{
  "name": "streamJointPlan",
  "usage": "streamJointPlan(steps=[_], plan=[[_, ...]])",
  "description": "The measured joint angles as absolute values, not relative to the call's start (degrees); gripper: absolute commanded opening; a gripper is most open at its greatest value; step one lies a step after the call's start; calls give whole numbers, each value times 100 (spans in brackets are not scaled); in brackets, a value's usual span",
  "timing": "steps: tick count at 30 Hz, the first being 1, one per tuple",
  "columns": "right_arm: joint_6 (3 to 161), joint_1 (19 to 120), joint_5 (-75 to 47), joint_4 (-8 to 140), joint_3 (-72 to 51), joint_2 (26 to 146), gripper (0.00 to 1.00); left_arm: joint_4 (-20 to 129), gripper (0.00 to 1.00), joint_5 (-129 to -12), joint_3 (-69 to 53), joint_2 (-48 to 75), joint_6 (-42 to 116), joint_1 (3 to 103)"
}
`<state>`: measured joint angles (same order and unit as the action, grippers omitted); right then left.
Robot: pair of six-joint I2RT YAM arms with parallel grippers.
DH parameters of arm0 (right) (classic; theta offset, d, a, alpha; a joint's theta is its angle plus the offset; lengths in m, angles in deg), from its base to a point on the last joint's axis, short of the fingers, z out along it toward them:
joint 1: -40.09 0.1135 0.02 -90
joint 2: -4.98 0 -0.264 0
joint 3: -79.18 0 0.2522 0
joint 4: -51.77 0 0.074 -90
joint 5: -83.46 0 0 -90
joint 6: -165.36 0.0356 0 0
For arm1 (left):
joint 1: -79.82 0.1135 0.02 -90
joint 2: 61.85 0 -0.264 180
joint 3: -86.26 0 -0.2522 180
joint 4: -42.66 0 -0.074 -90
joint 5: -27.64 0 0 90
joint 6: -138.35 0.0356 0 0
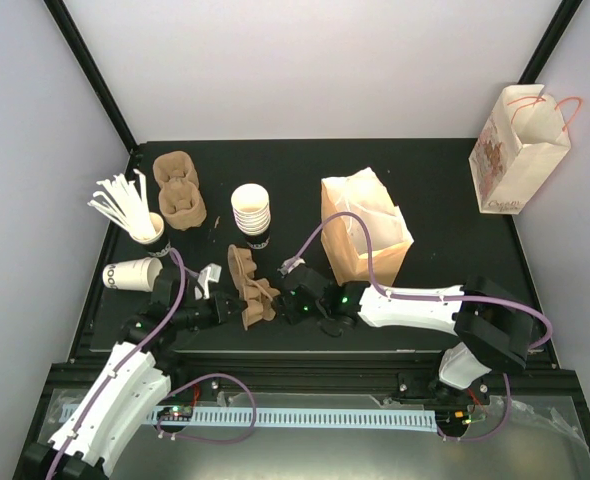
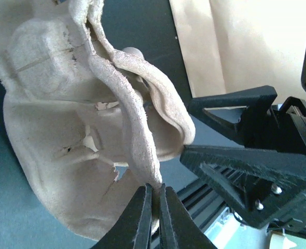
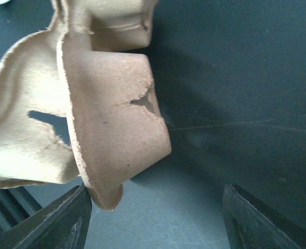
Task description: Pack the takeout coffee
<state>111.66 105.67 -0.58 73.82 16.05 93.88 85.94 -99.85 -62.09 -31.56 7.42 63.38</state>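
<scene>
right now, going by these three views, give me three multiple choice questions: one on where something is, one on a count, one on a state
1. Where does the stack of white cups stand?
A. at the near edge by the arm bases
B. between the carrier stack and the brown paper bag
C. at the far right corner

2. How many bags are in view?
A. one
B. two
C. four

3. The left jaws are:
A. open above a cup
B. open and empty
C. shut on the pulp carrier

Answers:
1 B, the top view shows it between them.
2 B, the brown one plus the white printed bag.
3 C, the left wrist view shows them pinching its rim.
</scene>
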Motion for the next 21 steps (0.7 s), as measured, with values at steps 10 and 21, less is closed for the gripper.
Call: streamJointPlan(steps=[10,21], plan=[[11074,10567,108,7721,1516,9388,72,9647,6,-9992,-5667,-3034,1208,6338],[10549,10561,-832,7514,1249,9335,82,9809,5,-10086,-5462,-2772,1435,6338]])
